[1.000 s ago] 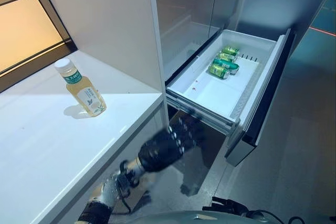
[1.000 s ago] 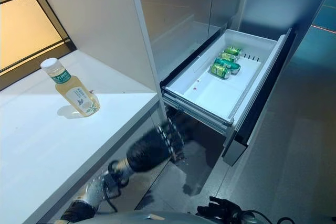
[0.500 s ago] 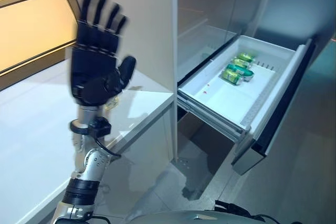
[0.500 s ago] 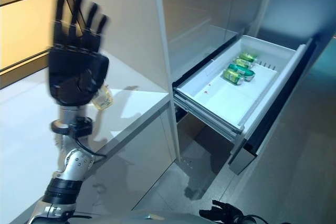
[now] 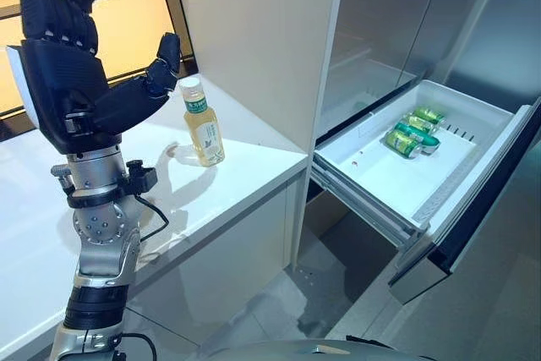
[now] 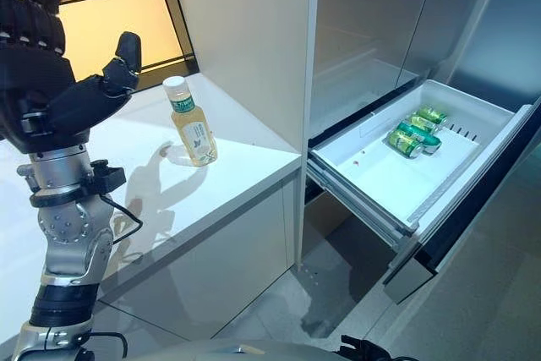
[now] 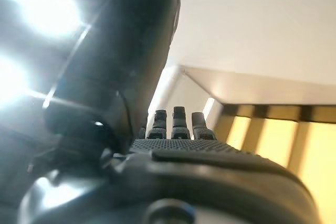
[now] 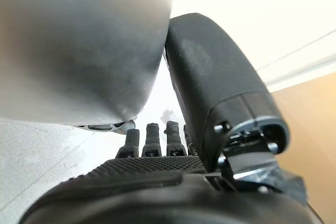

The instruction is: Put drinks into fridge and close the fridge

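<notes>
A bottle of pale yellow drink (image 5: 204, 124) with a white cap and green label stands upright on the white counter (image 5: 228, 183). My left hand (image 5: 68, 73) is raised above the counter, left of the bottle and apart from it, with straight fingers, thumb spread, holding nothing; it also shows in the left wrist view (image 7: 210, 171). The fridge's white drawer (image 5: 380, 171) is pulled out to the right, with green cans (image 5: 412, 133) lying at its far end. My right hand (image 8: 157, 182) shows in the right wrist view, fingers relaxed and empty.
The drawer's dark front panel (image 5: 486, 200) juts out over the grey floor (image 5: 338, 310). A tall white cabinet wall (image 5: 262, 31) stands between the counter and the grey fridge doors (image 5: 389, 6). A lit amber window (image 5: 127, 14) lies behind the counter.
My left hand has risen from below the counter's edge to high above the counter and stays open. The camera has shifted, so the bottle and drawer sit further right in view.
</notes>
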